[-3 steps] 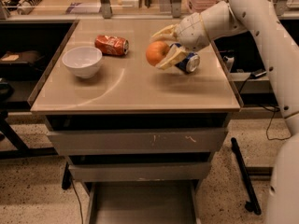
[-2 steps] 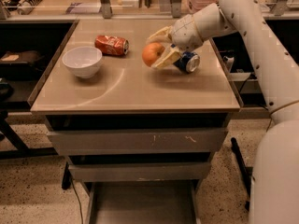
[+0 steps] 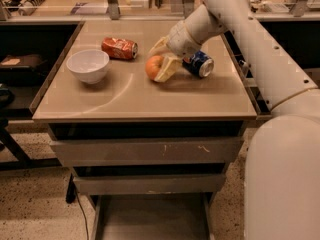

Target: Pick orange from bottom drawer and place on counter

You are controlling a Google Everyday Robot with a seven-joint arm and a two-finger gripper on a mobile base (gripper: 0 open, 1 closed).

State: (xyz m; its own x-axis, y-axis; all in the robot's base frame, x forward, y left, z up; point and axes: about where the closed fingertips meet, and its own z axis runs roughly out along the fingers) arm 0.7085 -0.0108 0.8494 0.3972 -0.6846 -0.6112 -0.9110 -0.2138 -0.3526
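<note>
Obs.: the tool [image 3: 157, 64] sits low over the middle of the surface [image 3: 150, 98], at the end of the white arm [image 3: 225, 19] that reaches in from the right. Its two cream fingers [image 3: 168, 68] are closed around the orange [image 3: 152, 67], one in front of the fruit and one behind it, pinching it between them.

The orange is down at the level of the surface; contact with the top cannot be confirmed.

A blue can [image 3: 199, 64] lies on its side just right of the tool. A crushed red can [image 3: 119, 48] lies to the left and further back, apart from the orange. A white bowl [image 3: 88, 65] stands upright, well to the left.

The bottom drawer [image 3: 150, 219] is pulled out, with its grey floor showing
</note>
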